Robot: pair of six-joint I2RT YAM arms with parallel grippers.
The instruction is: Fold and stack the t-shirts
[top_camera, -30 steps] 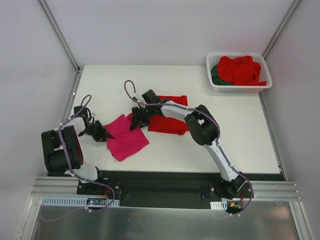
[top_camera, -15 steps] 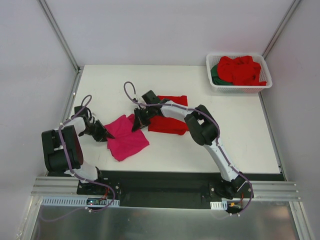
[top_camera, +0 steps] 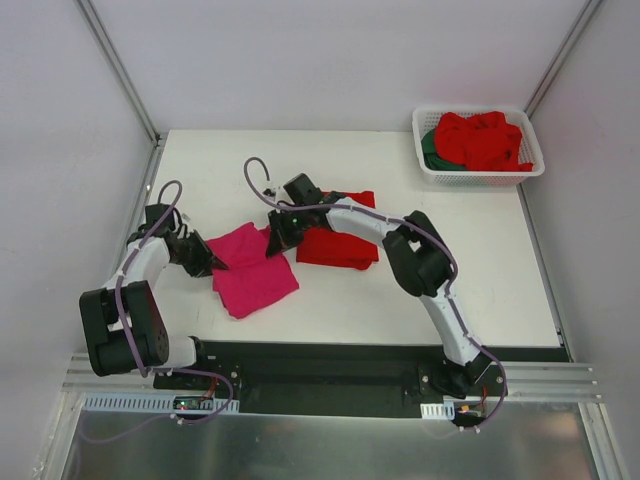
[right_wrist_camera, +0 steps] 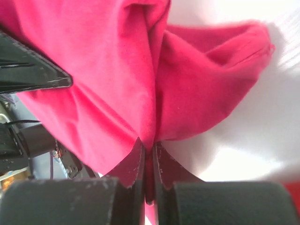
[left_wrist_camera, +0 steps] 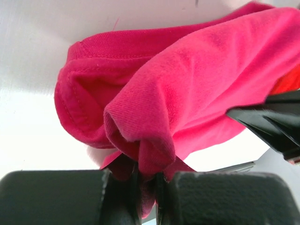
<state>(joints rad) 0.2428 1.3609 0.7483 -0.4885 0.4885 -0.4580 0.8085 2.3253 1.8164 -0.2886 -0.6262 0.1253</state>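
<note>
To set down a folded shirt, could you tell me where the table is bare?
Bare: the right side, between the red shirt and the table edge; the far strip left of the basket. Crowded: centre-left, around the pink shirt.

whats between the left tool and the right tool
In the top view, only the magenta-pink t-shirt spans that stretch; the left tool pinches its left edge and the right tool its far right corner.

Top camera high above near edge, facing down on table (top_camera: 480,270); wrist cameras close, sharing pink shirt (top_camera: 252,275)
</note>
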